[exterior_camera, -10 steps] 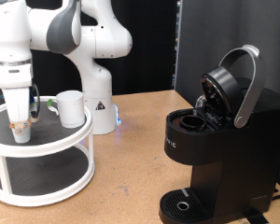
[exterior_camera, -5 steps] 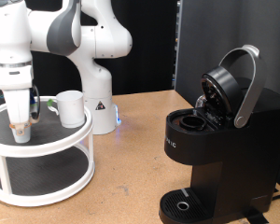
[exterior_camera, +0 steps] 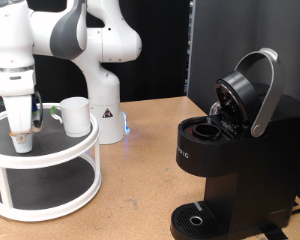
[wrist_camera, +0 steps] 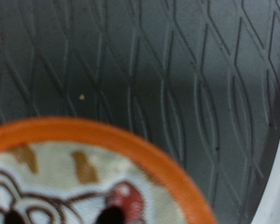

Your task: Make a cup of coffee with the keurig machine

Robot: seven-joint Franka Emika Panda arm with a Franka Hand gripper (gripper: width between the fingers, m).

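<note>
your gripper (exterior_camera: 23,138) is low on the top shelf of the white round stand (exterior_camera: 50,158), at the exterior view's left. a small pod (wrist_camera: 79,177) with an orange rim sits right under it, but you cannot tell if the fingers are open or closed. the cup (exterior_camera: 76,116) stands just beside the gripper, on the same shelf. the keurig machine (exterior_camera: 230,160) is well apart, on the right, with its lid up.

— What stays unseen on the stand? 
— The tool (exterior_camera: 23,130) covers whatever sits between its fingers; its grip cannot be read.

— And the wrist view? 
— A blurred orange-rimmed printed lid (wrist_camera: 79,177), cut off by the frame's edge.
</note>
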